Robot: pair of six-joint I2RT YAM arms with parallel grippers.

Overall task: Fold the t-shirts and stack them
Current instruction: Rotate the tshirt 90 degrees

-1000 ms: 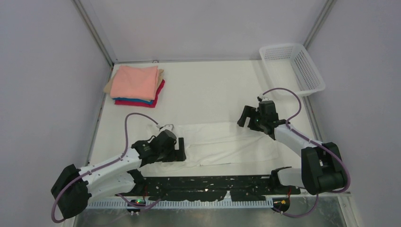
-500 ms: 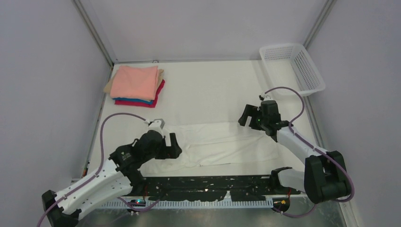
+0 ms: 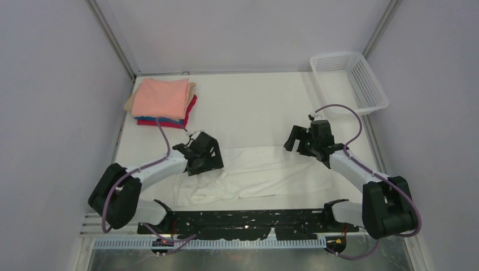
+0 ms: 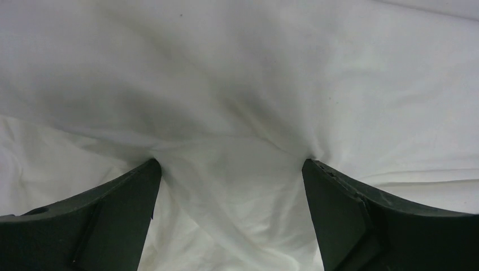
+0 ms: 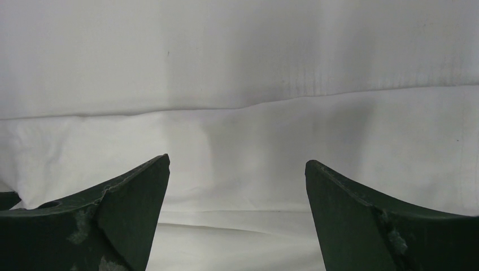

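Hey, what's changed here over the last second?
The left tool swung away from the near edge, farther onto the left part of the white shirt. It is open, with its fingertips puckering the cloth, and the shirt's left end now lies rumpled. The right tool, folded stack and basket stayed put.

A white tabletop (image 3: 254,107) fills the middle of the top view, matte and evenly lit, with only soft, faint shadows on it. Behind it, across the top of the frame, rises a plain back wall (image 3: 243,34) of pale lilac-grey. A left wall (image 3: 51,113) and a right wall (image 3: 435,141) of the same colour close in the sides. Two slanted metal posts (image 3: 113,39) mark the rear corners. A white mesh basket (image 3: 370,84) sits at the upper right of the tabletop. A grey metal sheet (image 3: 237,259) runs along the bottom edge.
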